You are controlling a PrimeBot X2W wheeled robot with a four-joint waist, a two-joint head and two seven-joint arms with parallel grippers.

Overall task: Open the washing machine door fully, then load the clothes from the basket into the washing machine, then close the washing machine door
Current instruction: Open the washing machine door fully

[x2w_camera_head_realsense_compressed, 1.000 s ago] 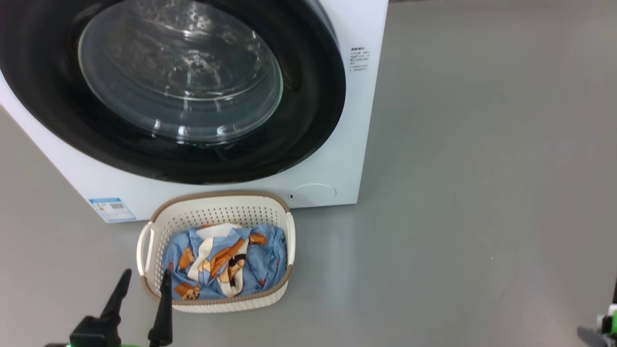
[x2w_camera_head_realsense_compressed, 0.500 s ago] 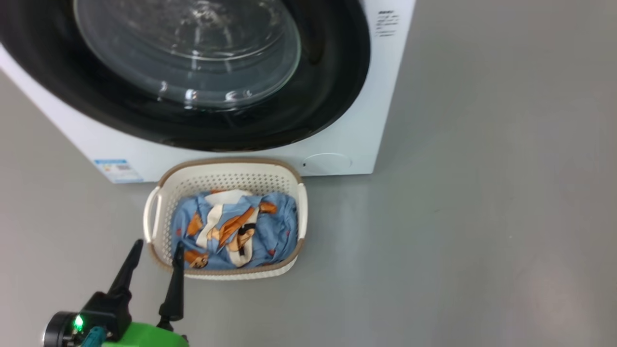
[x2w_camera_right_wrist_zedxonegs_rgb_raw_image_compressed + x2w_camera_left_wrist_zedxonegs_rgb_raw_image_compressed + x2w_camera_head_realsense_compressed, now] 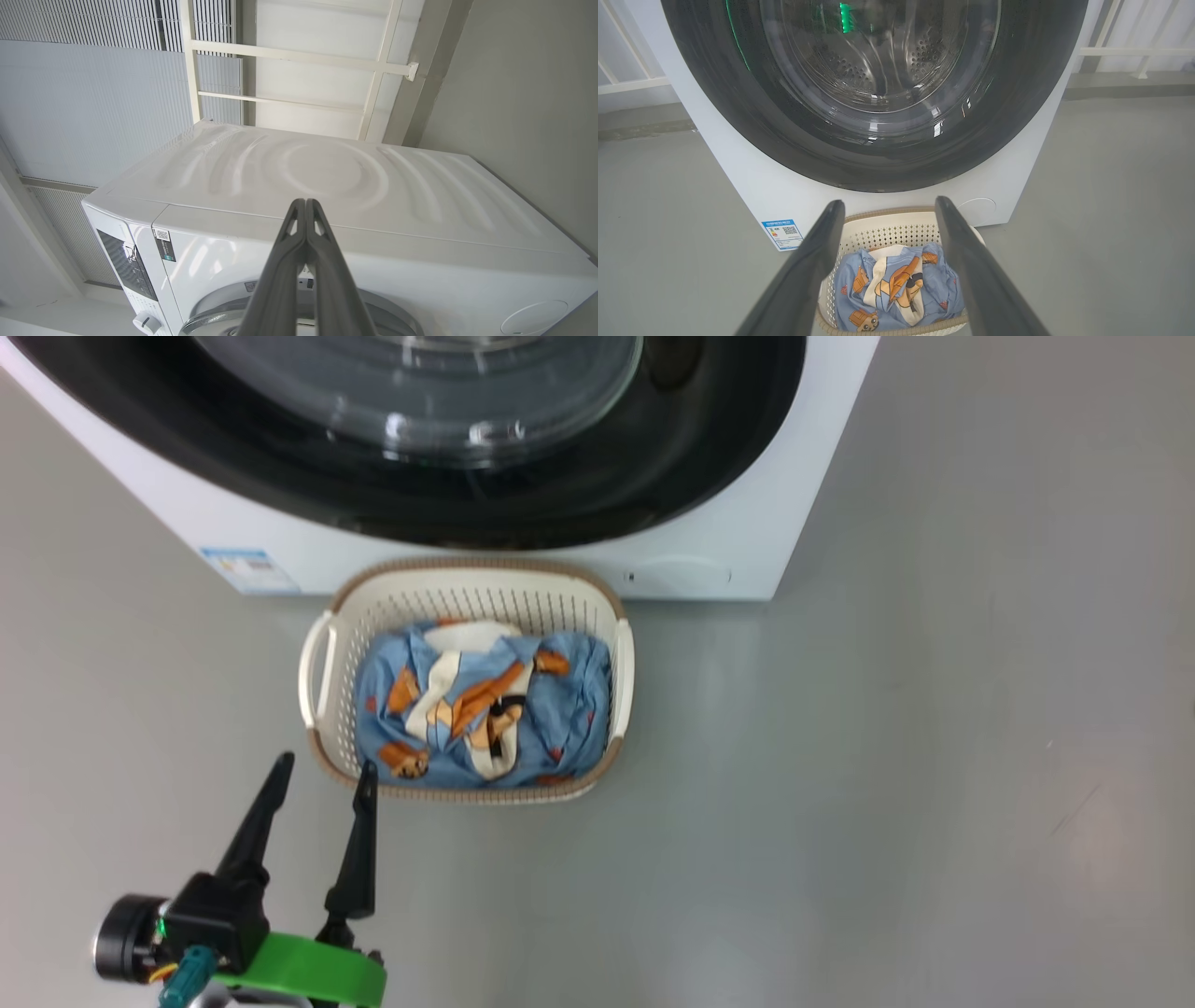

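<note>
Tilting down since a second ago, the head camera puts the clothes [image 3: 481, 705] nearer mid-view. They lie bundled in the basket [image 3: 317, 663] on the floor [image 3: 887, 756], just before the washing machine [image 3: 747, 541]. The washing machine door [image 3: 607, 495] is closed. The left gripper [image 3: 327, 763] hovers spread wide and empty at the basket's near-left corner. The right gripper [image 3: 306, 201] is pinched together, holding nothing.

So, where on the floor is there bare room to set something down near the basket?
Widest bare floor lies right of the basket and the washing machine. A smaller patch lies left of the basket. Crowded: the basket's far rim sits close to the machine front, the open left gripper at its near-left corner.
</note>
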